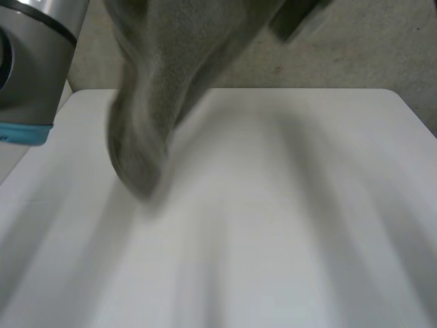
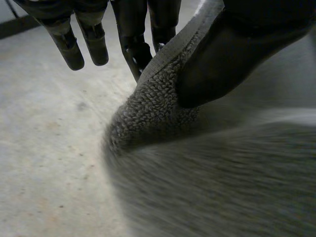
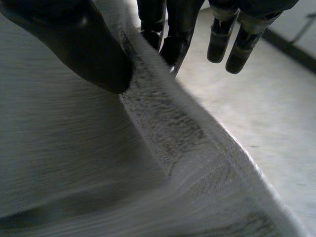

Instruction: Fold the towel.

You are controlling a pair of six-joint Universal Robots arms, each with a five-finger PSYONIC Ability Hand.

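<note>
You see the grey towel (image 1: 147,102) held up above the white table (image 1: 287,225) in the head view. It hangs from above in a bunched, blurred fold, its lowest tip over the table's left half, near the left arm (image 1: 34,68). You cannot tell whether that tip touches the table top.

In the left wrist view, the left hand (image 2: 232,54) grasps the towel's edge: the thumb presses the looped pile against the fingers (image 2: 131,39) behind it, while the outer fingers hang straight beside the cloth.

The right wrist view shows the right hand (image 3: 84,44) holding much the same way — thumb clamped on the hemmed edge, cloth pinched against the fingers (image 3: 170,34) behind. A pale, speckled wall (image 2: 44,148) lies beyond the left hand.
</note>
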